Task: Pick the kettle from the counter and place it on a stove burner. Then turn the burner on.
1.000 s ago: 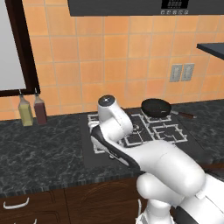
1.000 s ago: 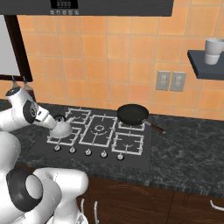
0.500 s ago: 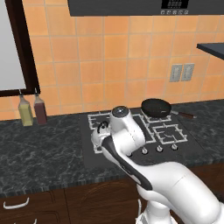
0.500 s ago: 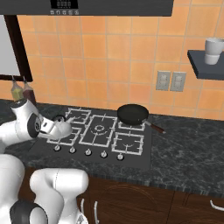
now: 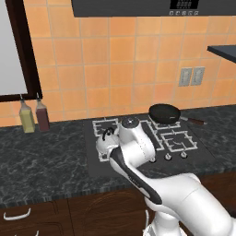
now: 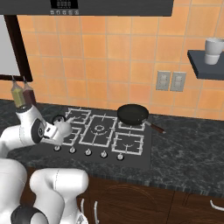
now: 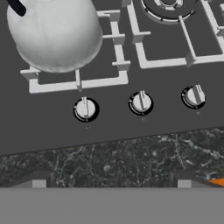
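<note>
Worktop (image 5: pixel 41 161) carries the black cooktop (image 7: pixel 109 131), where your kettle (image 7: pixel 54 33) already sits on the small burner grate (image 7: pixel 78 83) at eleven o'clock in the hand view. Claw (image 7: pixel 109 183) is spread wide, holding nothing. Knob (image 7: pixel 85 109) for that burner lies just ahead of it, slightly to the left, directly below the kettle.

kettle (image 7: pixel 52 33) top cropped (hand view), arm hides front burner (image 5: pixel 105 154)

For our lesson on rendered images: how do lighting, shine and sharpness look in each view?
Left base view: even, soft light, no hard shadows; the kettle is pale and slightly soft. Right base view: the frying pan shows a faint sheen. Hand view: the kettle's dome has a broad soft highlight, and the knobs look sharp.
</note>
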Motion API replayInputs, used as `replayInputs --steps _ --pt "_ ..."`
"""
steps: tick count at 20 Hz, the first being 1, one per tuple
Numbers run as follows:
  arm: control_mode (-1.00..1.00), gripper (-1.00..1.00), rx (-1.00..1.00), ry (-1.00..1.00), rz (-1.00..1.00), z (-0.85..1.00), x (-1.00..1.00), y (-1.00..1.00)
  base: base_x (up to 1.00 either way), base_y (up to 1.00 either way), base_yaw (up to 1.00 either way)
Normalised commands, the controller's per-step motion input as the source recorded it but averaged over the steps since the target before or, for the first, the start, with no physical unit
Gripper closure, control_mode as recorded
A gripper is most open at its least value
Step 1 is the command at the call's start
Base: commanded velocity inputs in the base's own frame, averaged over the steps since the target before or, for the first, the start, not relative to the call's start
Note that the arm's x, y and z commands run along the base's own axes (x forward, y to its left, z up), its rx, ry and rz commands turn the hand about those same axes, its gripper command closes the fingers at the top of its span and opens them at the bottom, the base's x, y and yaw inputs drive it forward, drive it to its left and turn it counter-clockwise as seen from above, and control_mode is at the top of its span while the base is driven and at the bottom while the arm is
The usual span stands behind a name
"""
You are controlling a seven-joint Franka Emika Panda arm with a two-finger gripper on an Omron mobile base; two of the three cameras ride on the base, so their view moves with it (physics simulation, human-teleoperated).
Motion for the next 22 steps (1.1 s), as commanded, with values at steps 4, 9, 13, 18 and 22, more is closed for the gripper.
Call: replayInputs --steps 4,9,13,18,22 --pt "-1.00 -1.00 0.00 0.02 -0.02 -0.44 0.01 0.18 0.00 0.00 0.00" --pt "-1.00 -1.00 0.00 0.12 0.00 -0.33 0.19 0.03 0.00 0.00 0.00" --pt "-1.00 -1.00 0.00 0.16 0.00 -0.24 0.28 0.00 0.00 0.00 0.00" --pt "-1.00 -1.00 0.00 0.11 0.02 -0.06 0.37 0.06 0.00 0.00 0.00" --pt "-1.00 -1.00 0.00 0.08 0.02 -0.04 0.40 0.19 0.00 0.00 0.00"
